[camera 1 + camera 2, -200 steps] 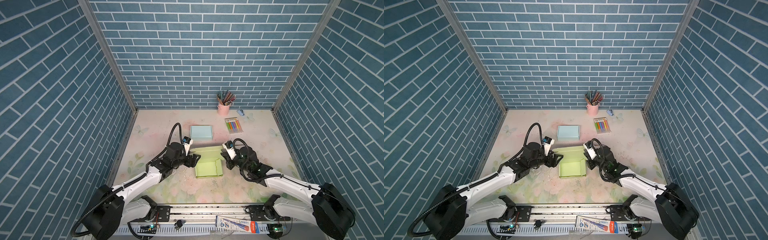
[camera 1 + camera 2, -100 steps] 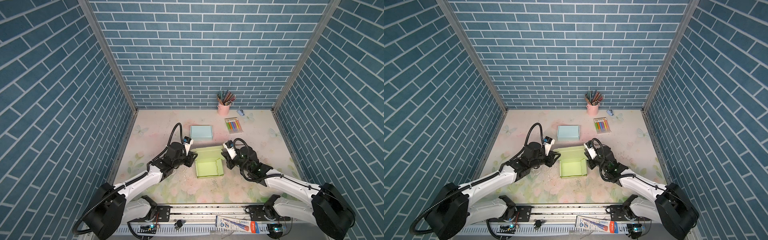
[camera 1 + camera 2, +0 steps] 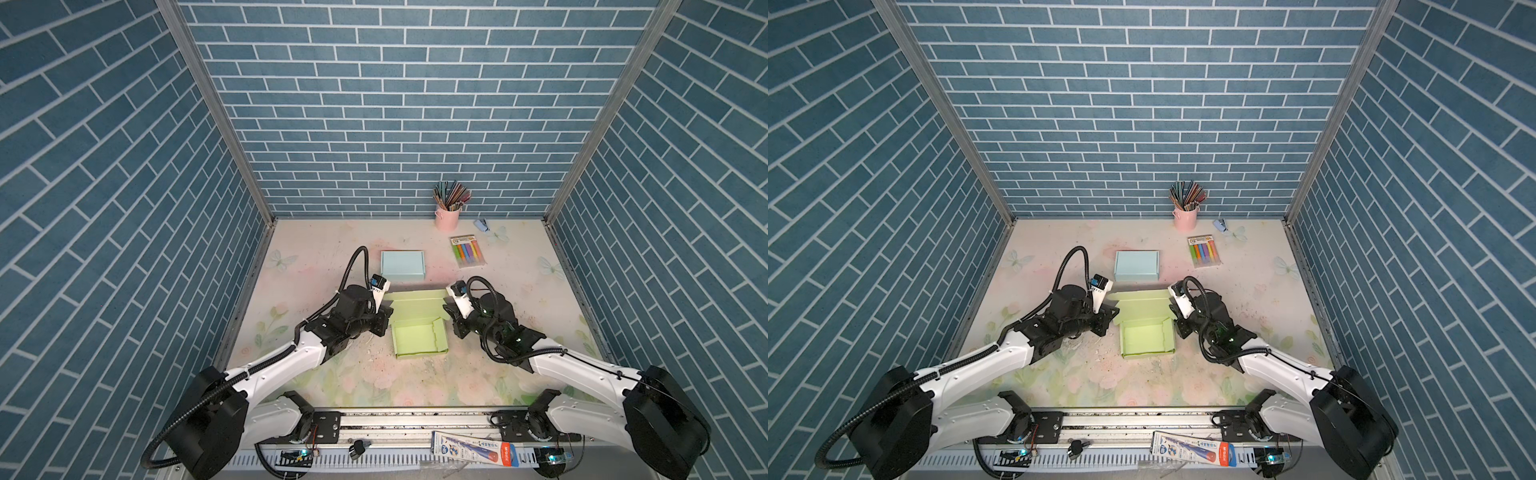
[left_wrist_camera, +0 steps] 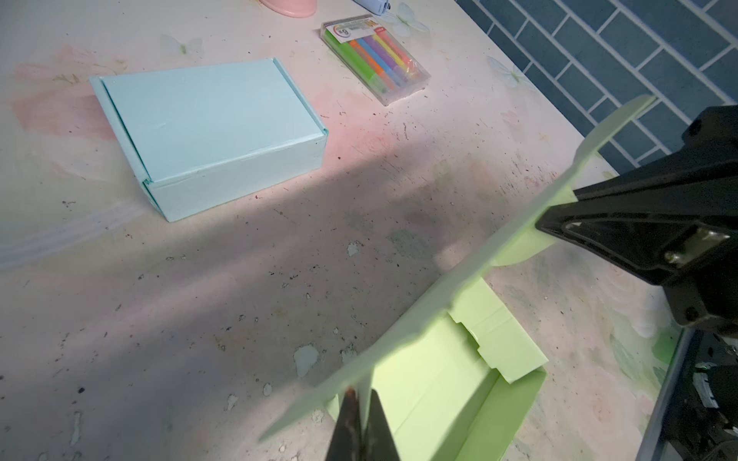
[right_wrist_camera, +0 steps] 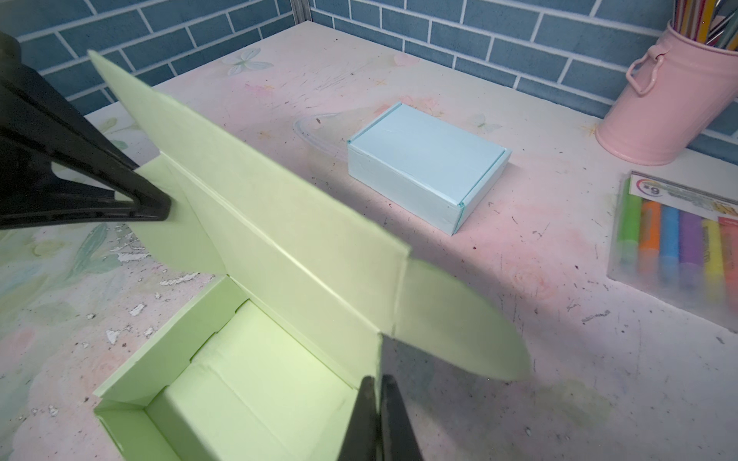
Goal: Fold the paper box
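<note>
The light green paper box (image 3: 419, 341) (image 3: 1147, 338) sits mid-table as an open tray, its lid (image 3: 417, 305) (image 5: 279, 223) raised at the far side. My left gripper (image 3: 388, 318) (image 3: 1115, 318) (image 4: 359, 393) is shut on the lid's left edge. On the opposite side my right gripper (image 3: 451, 318) (image 3: 1177, 322) (image 5: 377, 379) is shut on the lid's right edge, where a rounded wing flap (image 5: 459, 323) sticks out. Each wrist view shows the opposite gripper's black fingers pinching the far end of the lid.
A closed light blue box (image 3: 402, 264) (image 4: 207, 127) lies just behind the green one. A pack of coloured markers (image 3: 467, 251), a pink cup of pencils (image 3: 447, 218) and a small blue stapler (image 3: 482, 225) stand at the back right. Brick walls enclose the table.
My left gripper, open beside the box a second ago, has shut on the lid's left edge. The right gripper has kept its hold and the box has barely moved.
</note>
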